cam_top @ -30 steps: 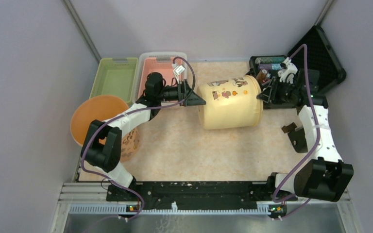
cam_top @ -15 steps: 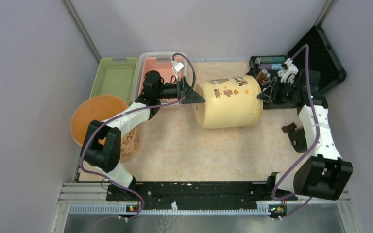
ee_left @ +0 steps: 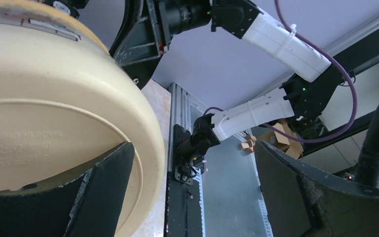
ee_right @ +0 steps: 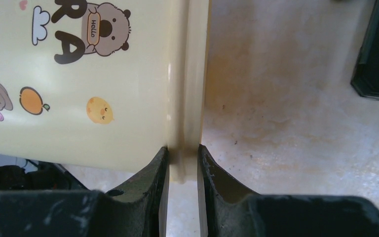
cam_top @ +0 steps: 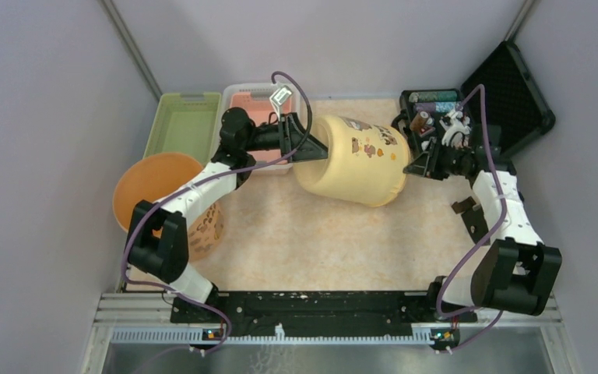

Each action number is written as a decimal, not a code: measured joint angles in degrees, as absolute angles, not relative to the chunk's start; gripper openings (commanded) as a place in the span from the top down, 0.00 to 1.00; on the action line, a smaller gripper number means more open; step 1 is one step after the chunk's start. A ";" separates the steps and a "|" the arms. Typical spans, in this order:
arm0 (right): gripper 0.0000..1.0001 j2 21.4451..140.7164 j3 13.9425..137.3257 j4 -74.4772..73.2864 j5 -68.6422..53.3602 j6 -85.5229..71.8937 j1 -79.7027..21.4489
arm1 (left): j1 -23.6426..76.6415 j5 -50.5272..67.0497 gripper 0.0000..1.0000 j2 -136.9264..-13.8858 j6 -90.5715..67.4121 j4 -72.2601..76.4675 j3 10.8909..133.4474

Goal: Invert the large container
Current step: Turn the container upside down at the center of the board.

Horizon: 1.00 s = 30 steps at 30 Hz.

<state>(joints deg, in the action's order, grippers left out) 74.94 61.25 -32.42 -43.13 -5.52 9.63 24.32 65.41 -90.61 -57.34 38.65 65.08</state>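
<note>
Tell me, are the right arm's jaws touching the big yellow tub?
Touching. The right wrist view shows both jaws pressed against the rim of the tub, one on each side.

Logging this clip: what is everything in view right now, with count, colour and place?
large container: one, cream with cartoon stickers, back centre, tilted between the two arms
green bin: one, pale green, back left
pink bin: one, pink inside, right of the green bin
orange bowl: one, orange, left edge
black case: one, black, back right corner, lid open
small items: several, mixed colours, in the case; too small to count
table: one, beige mottled top
left gripper: one, black, open, at the container's base
right gripper: one, black, pinching the container's rim
</note>
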 measured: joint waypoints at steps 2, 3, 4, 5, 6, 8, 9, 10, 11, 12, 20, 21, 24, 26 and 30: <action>0.90 75.40 59.90 -32.56 -44.42 -6.44 9.50 | 24.49 65.34 0.01 -90.15 -57.30 39.62 65.23; 0.90 75.64 59.29 -32.53 -45.17 -6.96 9.43 | 24.58 65.32 0.01 -89.97 -57.28 39.90 65.28; 0.90 75.79 58.85 -32.38 -45.63 -7.40 9.41 | 24.69 65.25 0.01 -89.82 -57.10 40.05 65.30; 0.90 75.94 58.43 -32.25 -46.11 -7.84 9.39 | 24.82 65.17 0.01 -89.71 -56.93 40.12 65.34; 0.90 76.05 58.08 -32.05 -46.46 -8.21 9.39 | 24.91 65.10 0.01 -89.69 -56.75 40.18 65.47; 0.90 76.31 57.63 -31.90 -46.89 -8.84 9.39 | 25.10 64.79 0.01 -89.69 -55.92 40.14 65.63; 0.89 76.40 57.49 -31.64 -46.94 -9.06 9.39 | 25.19 64.60 0.01 -89.69 -55.57 40.10 65.65; 0.89 76.40 57.32 -31.29 -47.00 -9.17 9.39 | 25.23 64.40 0.01 -89.69 -55.22 40.03 65.69; 0.89 76.42 57.23 -31.07 -47.00 -9.21 9.39 | 25.30 64.23 0.01 -89.69 -54.92 39.97 65.71; 0.89 76.42 56.97 -30.72 -47.05 -9.26 9.39 | 25.34 64.01 0.01 -89.69 -54.48 39.81 65.80; 0.86 76.71 56.12 -30.39 -47.24 -9.04 9.39 | 26.06 62.96 0.01 -89.93 -51.29 37.15 67.33; 0.86 76.79 56.12 -30.41 -47.24 -8.99 9.39 | 26.11 62.92 0.01 -90.08 -50.81 36.82 67.57; 0.86 77.28 56.12 -30.41 -47.31 -8.69 9.41 | 26.20 62.46 0.01 -90.85 -48.88 35.22 68.99; 0.86 77.67 56.03 -30.39 -47.40 -8.47 9.43 | 26.33 62.02 0.01 -91.48 -47.86 34.68 69.82; 0.85 78.08 55.75 -30.46 -47.66 -7.66 9.56 | 26.48 61.63 0.01 -92.84 -46.74 34.41 71.20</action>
